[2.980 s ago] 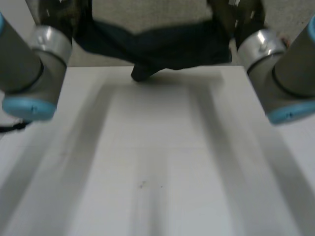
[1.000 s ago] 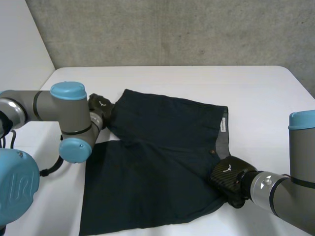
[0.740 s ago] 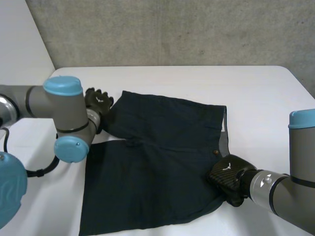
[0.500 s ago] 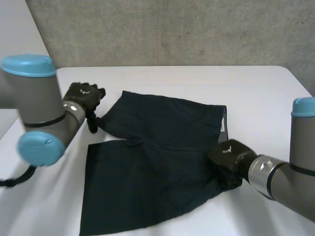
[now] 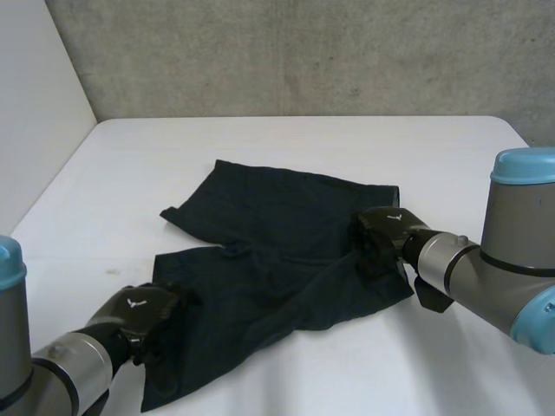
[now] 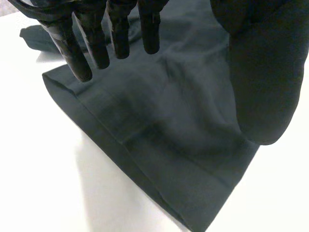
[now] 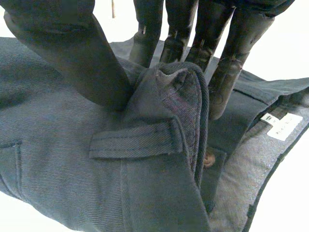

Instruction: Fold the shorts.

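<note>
Your shorts (image 5: 277, 251) are lying dark blue and a bit rumpled on the white worktop (image 5: 286, 143). Your right robot hand (image 5: 379, 236) is at the shorts' waistband (image 7: 166, 92), thumb and fingers pinching a raised fold of it right by a belt loop (image 7: 135, 140), so that edge is bunched up. Your left robot hand (image 5: 139, 314) sits over the hem (image 6: 145, 164) of the shorts' nearer leg, fingers straight and spread wide above the cloth. A white label (image 7: 280, 125) peeks out inside the waistband.
</note>
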{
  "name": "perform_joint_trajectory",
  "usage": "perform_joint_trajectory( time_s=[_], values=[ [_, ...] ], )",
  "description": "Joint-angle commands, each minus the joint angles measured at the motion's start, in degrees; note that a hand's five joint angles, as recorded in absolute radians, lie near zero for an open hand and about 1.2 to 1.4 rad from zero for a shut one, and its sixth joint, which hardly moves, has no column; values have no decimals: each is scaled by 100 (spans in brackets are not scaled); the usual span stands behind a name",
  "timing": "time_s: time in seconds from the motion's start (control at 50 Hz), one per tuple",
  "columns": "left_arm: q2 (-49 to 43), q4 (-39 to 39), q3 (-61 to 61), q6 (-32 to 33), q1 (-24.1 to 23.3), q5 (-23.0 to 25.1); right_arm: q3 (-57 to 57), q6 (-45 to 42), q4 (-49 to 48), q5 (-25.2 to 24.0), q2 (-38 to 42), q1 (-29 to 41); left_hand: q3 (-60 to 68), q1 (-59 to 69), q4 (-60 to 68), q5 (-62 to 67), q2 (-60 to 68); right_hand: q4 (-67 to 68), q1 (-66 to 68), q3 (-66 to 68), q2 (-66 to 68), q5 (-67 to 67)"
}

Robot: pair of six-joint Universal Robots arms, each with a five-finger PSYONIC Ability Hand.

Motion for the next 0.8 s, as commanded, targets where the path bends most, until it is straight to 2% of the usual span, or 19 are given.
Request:
perform_joint_trajectory(
  time_s=[0.02,0.12,0.26,0.32,0.36,0.42,0.58,0.66,0.8],
  values=[
    [-400,415,17,14,-59,-40,87,133,-177,237,-18,-40,243,232,233,214,208,1191,2378,1217,1294,1511],
    [-673,485,104,5,-173,-101,139,159,-353,580,-53,-145,243,232,233,214,208,1191,2378,1217,1294,1511],
    [-1121,608,350,5,-656,-444,218,159,-406,625,-44,-189,427,416,417,398,392,1191,2378,1217,1294,1511],
    [-1191,810,526,5,-806,-830,219,151,-424,607,-44,-172,3598,3587,3588,3569,3564,1191,2378,1217,1294,1511],
    [-1174,1177,684,84,-841,-1111,219,133,-424,625,-44,-172,4812,4801,4801,4782,4777,1191,2378,1217,1294,1511],
    [-1209,1382,834,137,-859,-1200,192,89,-424,625,-44,-172,6427,6416,6417,6398,6393,1191,2378,1217,1294,1511],
    [-1454,1469,1667,1287,-868,-1200,-124,-314,-398,616,17,-102,6431,6420,6421,6402,6396,1191,2378,1217,1294,1511],
    [-2095,1716,2704,1885,-797,-1165,-466,-1121,-450,660,131,-75,6431,6420,6421,6402,6396,1191,2378,1217,1294,1511],
    [-3677,1768,4945,2510,-674,-1147,-1213,-1712,-1029,984,579,-75,6431,6420,6421,6402,6396,1191,2378,1217,1294,1511]
  ],
)
